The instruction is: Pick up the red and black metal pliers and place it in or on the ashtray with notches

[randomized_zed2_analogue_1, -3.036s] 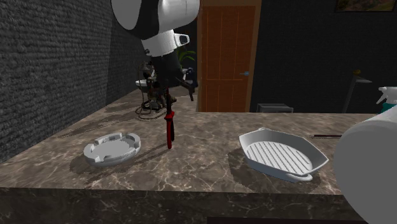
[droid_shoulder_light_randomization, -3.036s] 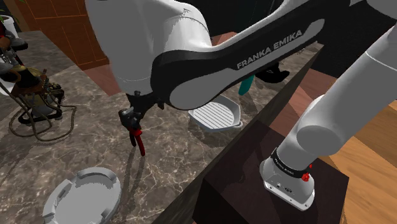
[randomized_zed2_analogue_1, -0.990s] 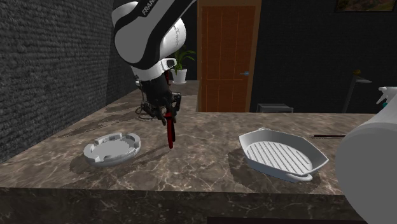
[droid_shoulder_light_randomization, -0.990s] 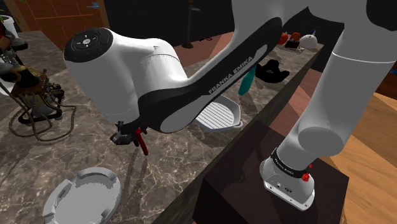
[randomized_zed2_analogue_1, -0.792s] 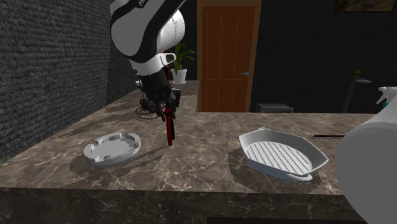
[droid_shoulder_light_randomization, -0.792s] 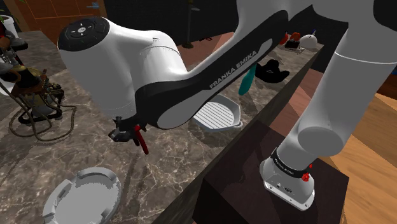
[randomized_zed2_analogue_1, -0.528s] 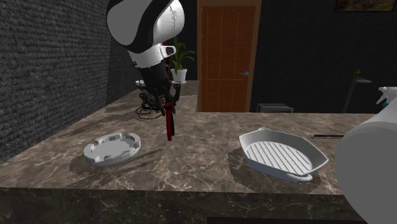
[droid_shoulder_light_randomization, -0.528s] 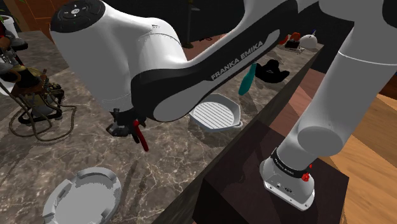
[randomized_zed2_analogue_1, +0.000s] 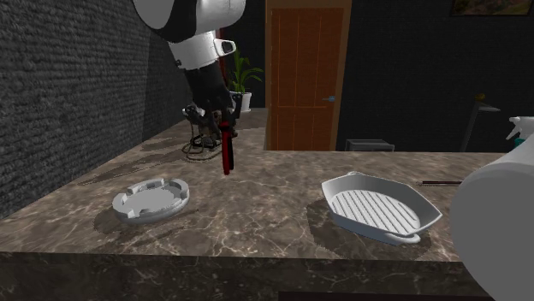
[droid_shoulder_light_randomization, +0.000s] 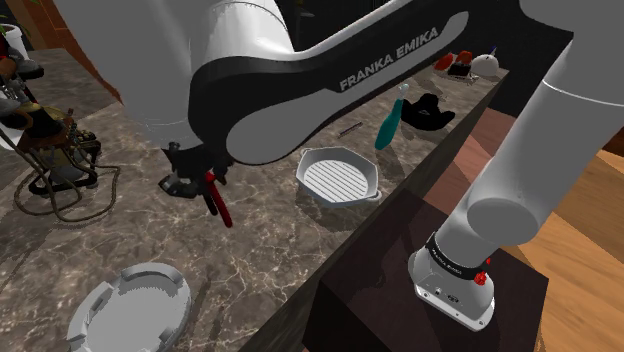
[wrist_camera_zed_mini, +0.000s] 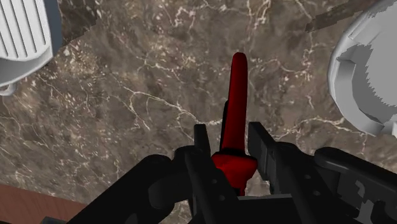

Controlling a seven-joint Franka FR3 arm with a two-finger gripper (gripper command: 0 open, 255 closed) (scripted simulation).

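Pliers (randomized_zed2_analogue_1: 226,150) lifted — notched ashtray (randomized_zed2_analogue_1: 151,215) empty
End effector (wrist_camera_zed_mini: 230,141) closed on them, clear above the bench (randomized_zed2_analogue_1: 282,231) — placing remains.

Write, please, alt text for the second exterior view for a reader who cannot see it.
The black end effector grips red pliers that hang down over a brown marbled countertop. A pale notched ashtray sits toward the view's left, a white ribbed dish toward its right; an orange door stands behind.
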